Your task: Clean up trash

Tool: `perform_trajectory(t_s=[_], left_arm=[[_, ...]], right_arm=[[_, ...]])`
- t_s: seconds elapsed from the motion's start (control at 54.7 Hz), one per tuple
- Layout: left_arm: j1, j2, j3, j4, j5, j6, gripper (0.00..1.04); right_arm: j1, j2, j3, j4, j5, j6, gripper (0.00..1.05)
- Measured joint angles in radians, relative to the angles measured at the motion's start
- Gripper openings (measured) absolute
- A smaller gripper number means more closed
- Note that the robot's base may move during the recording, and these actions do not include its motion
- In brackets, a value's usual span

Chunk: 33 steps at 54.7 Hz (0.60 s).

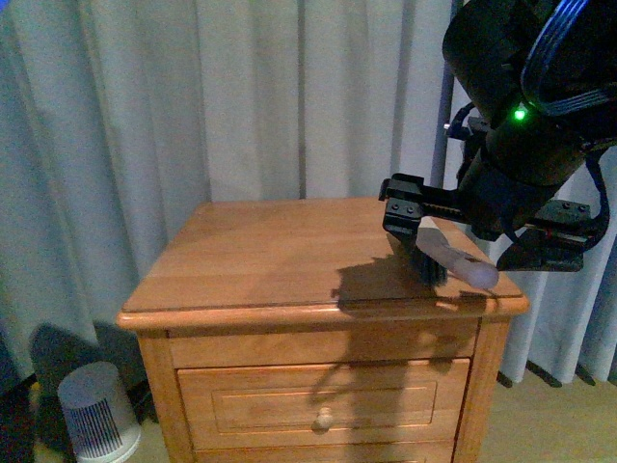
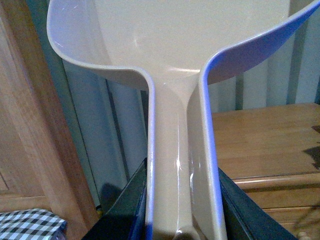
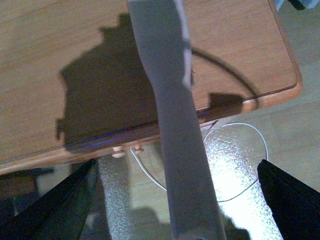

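Pinching the handle of the beige dustpan (image 2: 170, 35) between its dark fingers (image 2: 127, 210), the left gripper (image 2: 183, 200) is holding the pan so that its scoop is opening away from the wrist, toward the pale curtain (image 1: 241, 96). In the left wrist view a checked pillow (image 2: 30, 225) is peeking in beside a wooden panel (image 2: 25, 125) on one side of the pan, and the nightstand (image 1: 289, 251) is showing on the other.

In the front view a small white ribbed cylinder (image 1: 96, 410) is standing on the floor at the near left, just beside the nightstand. The nightstand is filling the middle of the scene, its drawer knob (image 1: 324, 418) facing the camera.

At the right, the right gripper (image 1: 482, 241) is hanging over the near right corner of the tabletop. Below it a brush (image 1: 463, 265) is lying with its dark bristles (image 1: 429, 262) down on the wood and its pale handle reaching out past the near right edge. In the right wrist view this gripper's fingers (image 3: 55, 205) are standing spread wide, one on each side of the handle, with a clear gap on both sides. Whether anything nearer the wrist is touching the handle cannot be told.

The trash is not showing in any of the three views, so its place cannot be told.
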<state>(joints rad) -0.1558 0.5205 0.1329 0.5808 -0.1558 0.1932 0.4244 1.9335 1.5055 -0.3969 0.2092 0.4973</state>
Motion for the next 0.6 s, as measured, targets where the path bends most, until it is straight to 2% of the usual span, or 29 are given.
perform_trajectory(t_s=[0.439,0.603], left_arm=[[0.0,0.0,0.0,0.0,0.0,0.0,0.28],[0.0,0.0,0.0,0.0,0.0,0.0,0.28]], right_arm=[[-0.01,0.037,-0.014,0.038,0.0,0.001,0.97],[-0.016,0.037,-0.023,0.046,0.0,0.0,0.74]])
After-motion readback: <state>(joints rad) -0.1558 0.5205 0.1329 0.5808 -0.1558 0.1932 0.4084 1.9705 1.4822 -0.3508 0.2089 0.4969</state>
